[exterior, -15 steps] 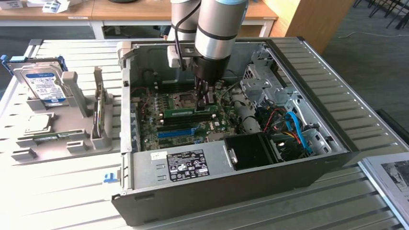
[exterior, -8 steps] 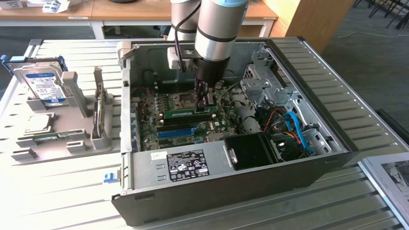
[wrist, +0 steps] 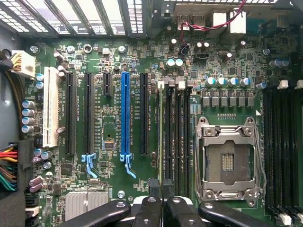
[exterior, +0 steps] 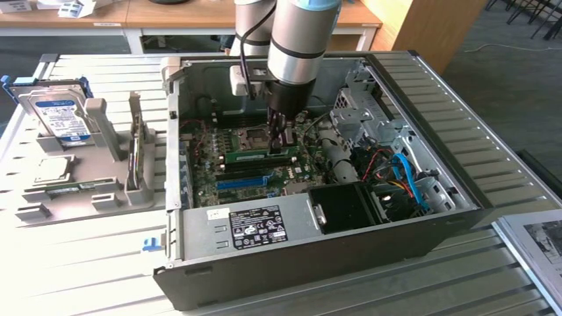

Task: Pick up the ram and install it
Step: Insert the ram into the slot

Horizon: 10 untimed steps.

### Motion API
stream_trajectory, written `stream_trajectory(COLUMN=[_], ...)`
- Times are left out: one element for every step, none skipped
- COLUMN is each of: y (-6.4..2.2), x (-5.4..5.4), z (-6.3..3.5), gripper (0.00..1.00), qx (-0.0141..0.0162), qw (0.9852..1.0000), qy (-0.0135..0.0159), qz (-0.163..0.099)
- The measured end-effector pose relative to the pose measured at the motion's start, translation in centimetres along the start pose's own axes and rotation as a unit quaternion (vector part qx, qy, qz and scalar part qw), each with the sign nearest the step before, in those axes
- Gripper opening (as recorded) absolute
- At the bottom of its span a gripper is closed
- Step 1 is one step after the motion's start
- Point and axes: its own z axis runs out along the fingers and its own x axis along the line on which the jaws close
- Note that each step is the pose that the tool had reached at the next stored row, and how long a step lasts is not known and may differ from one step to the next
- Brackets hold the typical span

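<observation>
- Slatted white worktop carries an open PC case, with the arm reaching inside.
- Fingers are pinched almost shut, apparently on one end of the ram.
- Ram stands on edge in the memory slot beside the CPU socket.
- Step looks like insertion; seating calls for a straight, even push.

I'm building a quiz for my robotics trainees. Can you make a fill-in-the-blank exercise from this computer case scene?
The tool reaches down to the green ___ on the motherboard.
The hard drive stands ___ the computer case, in a grey holder.
One long slot, flanked by black slots, is bright ___.
Missing words: ram; outside; blue.
</observation>
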Motion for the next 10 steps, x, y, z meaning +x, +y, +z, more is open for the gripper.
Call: stream_trajectory(y=[0.00,0.00,0.00,-0.01,-0.01,-0.01,-0.01,-0.01,-0.01,-0.02], x=[0.00,0.00,0.00,-0.01,0.00,0.00,0.00,0.00,0.01,0.01], z=[0.00,0.01,0.03,0.09,0.13,0.17,0.22,0.26,0.30,0.35], gripper=[0.12,0.12,0.12,0.12,0.12,0.12,0.12,0.12,0.12,0.12], qx=[0.0000,0.0000,0.0001,0.0002,0.0001,0.0001,0.0001,0.0001,0.0000,0.0000], qw=[1.0000,1.0000,1.0000,1.0000,1.0000,1.0000,1.0000,1.0000,1.0000,1.0000], qy=[0.0000,-0.0001,-0.0002,-0.0004,-0.0003,-0.0001,-0.0001,-0.0001,-0.0001,-0.0001], qz=[0.000,0.000,0.000,0.000,0.000,0.000,0.000,0.000,0.000,0.000])
